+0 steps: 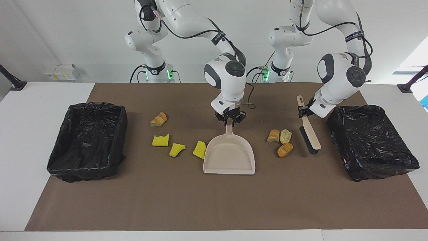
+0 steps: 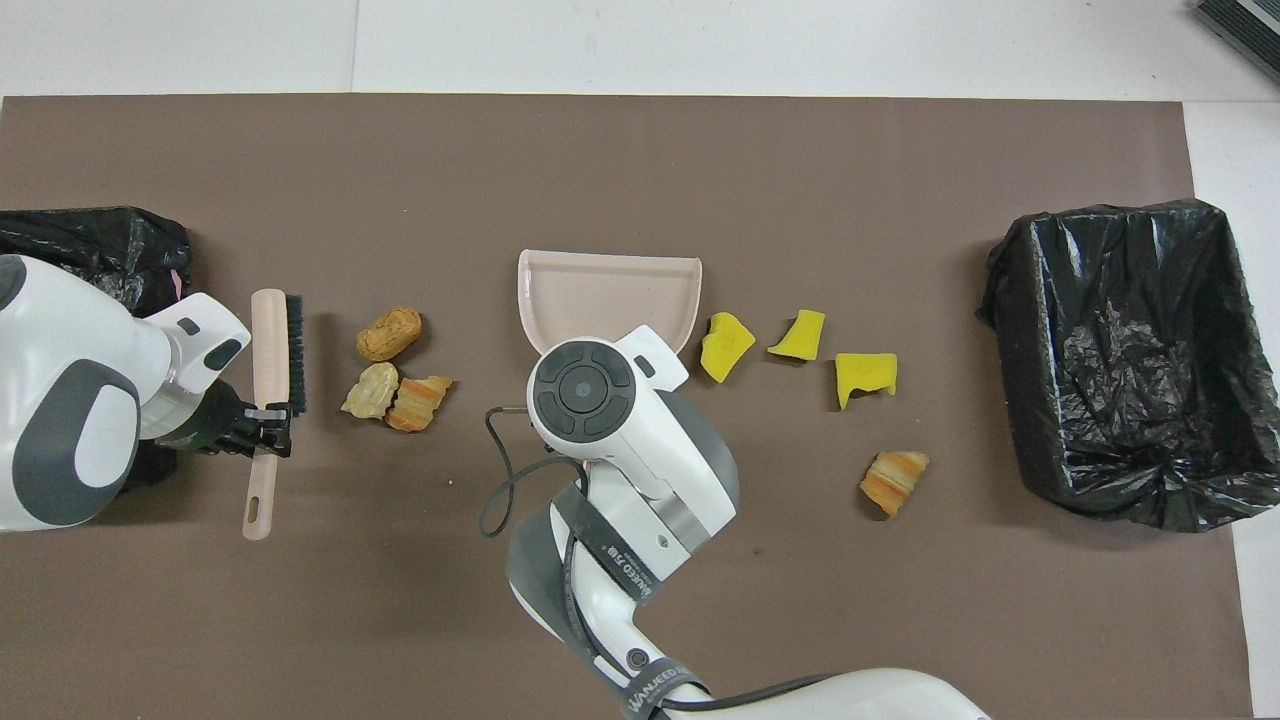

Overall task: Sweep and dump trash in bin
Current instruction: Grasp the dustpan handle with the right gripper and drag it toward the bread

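The pale pink dustpan lies flat mid-table, its mouth pointing away from the robots. My right gripper is shut on its handle; in the overhead view the wrist hides that grip. My left gripper is shut on the handle of the brush. The brush hangs tilted beside three tan trash chunks. Three yellow sponge scraps lie beside the dustpan toward the right arm's end. A bread chunk lies nearer the robots than they do.
Two black-lined bins stand on the brown mat, one at the right arm's end and one at the left arm's end. The left arm's wrist hangs over that second bin's edge.
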Action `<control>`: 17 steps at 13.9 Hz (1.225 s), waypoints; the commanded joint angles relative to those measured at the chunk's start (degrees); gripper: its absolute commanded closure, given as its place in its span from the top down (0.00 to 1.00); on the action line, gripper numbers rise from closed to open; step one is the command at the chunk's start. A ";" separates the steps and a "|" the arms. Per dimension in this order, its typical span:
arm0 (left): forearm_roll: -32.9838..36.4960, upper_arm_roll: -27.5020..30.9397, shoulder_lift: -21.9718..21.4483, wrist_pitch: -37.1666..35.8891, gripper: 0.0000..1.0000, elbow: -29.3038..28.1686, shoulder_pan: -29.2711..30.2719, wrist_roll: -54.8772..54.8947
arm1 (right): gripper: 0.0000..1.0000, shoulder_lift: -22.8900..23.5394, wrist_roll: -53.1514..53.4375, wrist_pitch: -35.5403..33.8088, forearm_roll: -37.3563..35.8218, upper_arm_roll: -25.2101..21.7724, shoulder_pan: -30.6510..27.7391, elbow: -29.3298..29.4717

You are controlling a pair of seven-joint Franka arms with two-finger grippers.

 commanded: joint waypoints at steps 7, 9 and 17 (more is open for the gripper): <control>0.82 -0.18 -0.81 0.79 0.00 -1.16 0.26 0.25 | 0.00 -6.58 -22.69 -4.45 4.52 0.35 -9.26 -1.32; 0.82 -0.18 -0.90 0.71 0.00 -1.16 0.34 -0.02 | 0.00 -7.38 -41.91 -7.61 3.82 -0.26 -9.88 -1.32; 0.12 -0.18 -2.12 1.14 0.00 -4.23 0.79 -5.45 | 0.00 -9.49 -77.14 -15.80 -1.95 -0.18 -15.08 -1.93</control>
